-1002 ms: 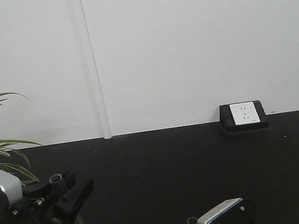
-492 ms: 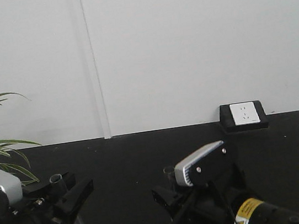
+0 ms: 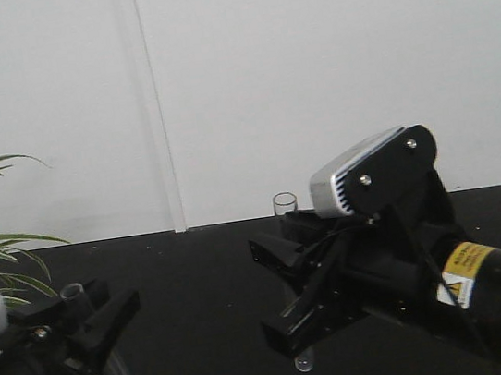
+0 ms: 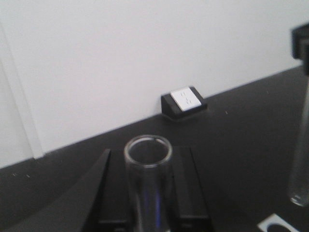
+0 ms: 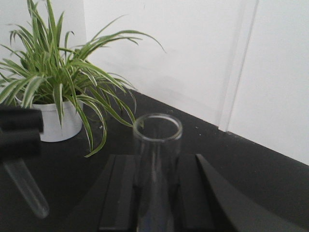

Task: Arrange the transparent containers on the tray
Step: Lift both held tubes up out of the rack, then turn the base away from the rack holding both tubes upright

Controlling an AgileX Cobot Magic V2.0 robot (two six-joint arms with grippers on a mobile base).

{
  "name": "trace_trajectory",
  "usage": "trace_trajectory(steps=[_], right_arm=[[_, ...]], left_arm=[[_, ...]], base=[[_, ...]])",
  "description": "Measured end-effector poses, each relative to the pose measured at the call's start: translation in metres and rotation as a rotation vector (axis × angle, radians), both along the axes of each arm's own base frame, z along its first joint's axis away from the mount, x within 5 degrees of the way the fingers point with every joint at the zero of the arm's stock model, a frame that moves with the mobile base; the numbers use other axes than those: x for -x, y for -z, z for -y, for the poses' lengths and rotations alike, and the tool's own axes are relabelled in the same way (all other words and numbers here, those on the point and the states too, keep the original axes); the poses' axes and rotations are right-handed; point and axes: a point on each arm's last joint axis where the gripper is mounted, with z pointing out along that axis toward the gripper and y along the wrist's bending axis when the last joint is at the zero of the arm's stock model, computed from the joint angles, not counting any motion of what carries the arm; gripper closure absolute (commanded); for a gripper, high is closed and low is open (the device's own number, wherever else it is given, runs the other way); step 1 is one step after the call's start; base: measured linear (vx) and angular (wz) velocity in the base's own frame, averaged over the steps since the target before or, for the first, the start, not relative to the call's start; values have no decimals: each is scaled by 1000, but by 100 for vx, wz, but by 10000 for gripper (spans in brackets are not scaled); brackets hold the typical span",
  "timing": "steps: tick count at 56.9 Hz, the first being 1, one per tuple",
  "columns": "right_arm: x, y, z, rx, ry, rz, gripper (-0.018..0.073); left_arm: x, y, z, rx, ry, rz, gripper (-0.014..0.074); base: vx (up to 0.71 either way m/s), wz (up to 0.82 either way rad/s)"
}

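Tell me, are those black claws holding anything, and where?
The right gripper holds a clear glass test tube mid-length; the left gripper holds a second tube just below its rim.

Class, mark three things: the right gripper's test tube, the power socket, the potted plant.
test tube [image 5: 157,166]: right wrist view, glass wall below rim.
power socket [image 4: 186,98]: left wrist view, white faceplate.
potted plant [image 5: 60,124]: right wrist view, white pot.

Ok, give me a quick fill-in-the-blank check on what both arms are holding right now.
The right arm's jaws hold a long clear glass test tube with its open rim pointing ____.
The left arm's jaws hold a second clear glass test tube, so ____ tubes are gripped in all.
The green striped leafy plant grows in a ____ pot.
Missing words: up; two; white.
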Motion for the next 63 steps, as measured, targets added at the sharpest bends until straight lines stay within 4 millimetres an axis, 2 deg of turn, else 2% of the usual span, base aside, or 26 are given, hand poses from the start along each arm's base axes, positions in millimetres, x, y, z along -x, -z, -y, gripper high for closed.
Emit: trace_trajectory(steps=[7, 15, 22, 32, 63], right_arm=[[14, -2, 27, -6, 41, -13, 362], [34, -7, 58, -2, 90, -21, 361], [51, -14, 72, -12, 99, -1, 358], [61, -22, 78, -28, 98, 34, 358], [61, -21, 78, -21, 96, 29, 358]], left_arm=[[15, -18, -18, 21, -44, 41, 493], [32, -29, -33, 23, -79, 45, 493], [45, -37, -40, 33, -87, 68, 493], [54, -41, -44, 37, -88, 77, 493], [54, -40, -44, 33, -88, 71, 493]], base=[[0, 0], [0, 0], [0, 0], [0, 0], [0, 0]])
